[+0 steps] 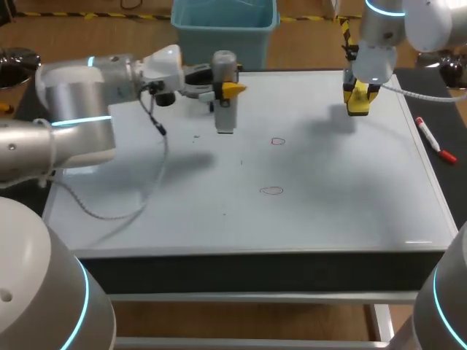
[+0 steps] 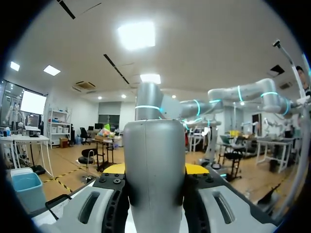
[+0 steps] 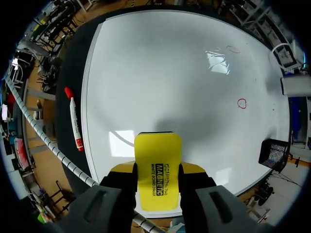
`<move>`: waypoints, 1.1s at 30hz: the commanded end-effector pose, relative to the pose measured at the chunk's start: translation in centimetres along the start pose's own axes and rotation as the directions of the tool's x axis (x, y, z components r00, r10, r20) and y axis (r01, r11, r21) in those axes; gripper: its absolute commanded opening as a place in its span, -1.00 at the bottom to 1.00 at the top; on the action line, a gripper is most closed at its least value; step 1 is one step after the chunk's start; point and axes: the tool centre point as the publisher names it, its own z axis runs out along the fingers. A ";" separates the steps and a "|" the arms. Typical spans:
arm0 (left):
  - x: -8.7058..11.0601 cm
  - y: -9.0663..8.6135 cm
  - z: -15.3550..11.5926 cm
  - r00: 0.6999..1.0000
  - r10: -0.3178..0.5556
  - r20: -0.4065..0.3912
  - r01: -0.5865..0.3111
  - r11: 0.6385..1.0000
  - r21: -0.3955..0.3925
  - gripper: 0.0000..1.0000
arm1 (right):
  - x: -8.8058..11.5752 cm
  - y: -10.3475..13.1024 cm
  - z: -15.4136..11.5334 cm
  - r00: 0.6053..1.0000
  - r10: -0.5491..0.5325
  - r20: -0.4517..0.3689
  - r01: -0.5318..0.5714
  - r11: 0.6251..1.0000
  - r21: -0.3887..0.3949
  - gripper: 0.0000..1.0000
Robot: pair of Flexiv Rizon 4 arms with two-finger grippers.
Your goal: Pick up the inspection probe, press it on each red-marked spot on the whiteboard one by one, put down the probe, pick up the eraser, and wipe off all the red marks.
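A white whiteboard (image 1: 328,189) covers nearly all of a dark table (image 1: 263,262), seen from above and behind the robot. The left arm comes in from the left side and reaches along the far edge of the table. Its tool (image 1: 228,89) is clenched around the inspection probe (image 1: 225,117), a grey cylinder held upright with the yellow fingertips pressing it from two sides. The probe's lower end hangs above the board near the far edge, left of the middle. In the left wrist view the probe fills the space between the fingers. The right arm comes in from the far right corner. Its tool (image 1: 360,93) points down and grips a yellow eraser (image 3: 157,165) between its fingers, above the board near the far right corner, with a soft shadow on the board beside it. Two small red marks are drawn on the board near its middle: the farther red mark (image 1: 277,141) lies to the right of the probe and apart from it, and the nearer red mark (image 1: 271,191) lies closer to the table's near edge. A red-capped marker (image 1: 435,140) lies on the dark strip of table just beside the board's right edge.
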 end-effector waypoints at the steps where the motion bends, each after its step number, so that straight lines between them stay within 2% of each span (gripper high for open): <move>1: -0.8 1.2 4.6 1.000 -0.010 -0.019 0.010 1.000 -0.011 -1.00 | 0.1 -0.1 0.0 1.000 -0.003 -0.002 0.003 1.000 0.000 -1.00; 13: -0.9 3.5 9.5 1.000 0.019 0.012 -0.019 0.999 0.030 -1.00 | 0.1 -0.1 0.0 1.000 -0.003 -0.002 0.003 1.000 0.000 -1.00; 21: -1.4 4.6 11.1 0.999 0.016 0.049 -0.017 1.000 0.026 -1.00 | 0.1 -0.1 0.0 1.000 -0.003 -0.002 0.003 1.000 0.000 -1.00; 33: -2.8 6.5 12.8 0.998 0.026 0.062 -0.026 1.000 0.011 -1.00 | 0.1 -0.1 0.0 1.000 -0.003 -0.002 0.003 1.000 0.000 -1.00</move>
